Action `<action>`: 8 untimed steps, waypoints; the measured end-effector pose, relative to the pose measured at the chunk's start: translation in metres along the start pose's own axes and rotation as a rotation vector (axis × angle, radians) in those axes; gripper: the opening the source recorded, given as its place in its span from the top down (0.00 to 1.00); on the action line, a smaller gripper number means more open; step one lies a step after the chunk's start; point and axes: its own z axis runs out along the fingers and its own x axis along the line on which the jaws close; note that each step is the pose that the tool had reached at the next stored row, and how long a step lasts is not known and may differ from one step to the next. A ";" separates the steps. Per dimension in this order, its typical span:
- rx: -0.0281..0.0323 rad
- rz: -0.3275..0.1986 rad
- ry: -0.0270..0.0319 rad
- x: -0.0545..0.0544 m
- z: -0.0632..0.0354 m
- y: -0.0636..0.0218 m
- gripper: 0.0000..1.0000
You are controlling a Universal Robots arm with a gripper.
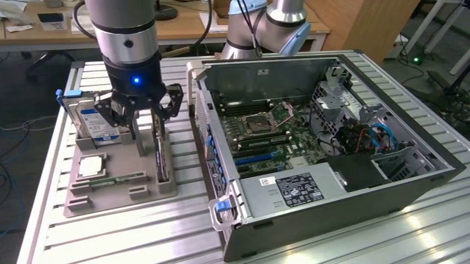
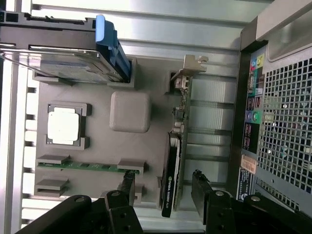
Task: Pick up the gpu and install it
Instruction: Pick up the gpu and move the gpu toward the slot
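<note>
The gpu (image 1: 160, 151) is a thin dark card standing on its edge in a slot of the grey holder tray (image 1: 121, 192). In the wrist view the gpu (image 2: 171, 165) shows its dark body and a silvery end bracket. My gripper (image 1: 145, 113) hangs over the card, open. In the wrist view my gripper (image 2: 164, 187) straddles the card's dark end. One black fingertip (image 2: 127, 187) is on one side and the other on the opposite side, each with a gap to the card. Nothing is gripped.
The holder tray (image 2: 97, 146) also carries a hard drive (image 1: 92, 118), a square processor (image 1: 92, 165) and a green memory stick (image 1: 118, 180). The open computer case (image 1: 323, 148) lies close on the exterior view's right, its rear panel (image 2: 282, 122) beside the tray.
</note>
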 end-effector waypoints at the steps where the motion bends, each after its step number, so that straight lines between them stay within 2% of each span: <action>1: 0.0002 0.000 -0.0012 0.000 0.0005 0.0000 0.41; 8: 0.0015 0.003 -0.0022 -0.002 0.0009 -0.0001 0.41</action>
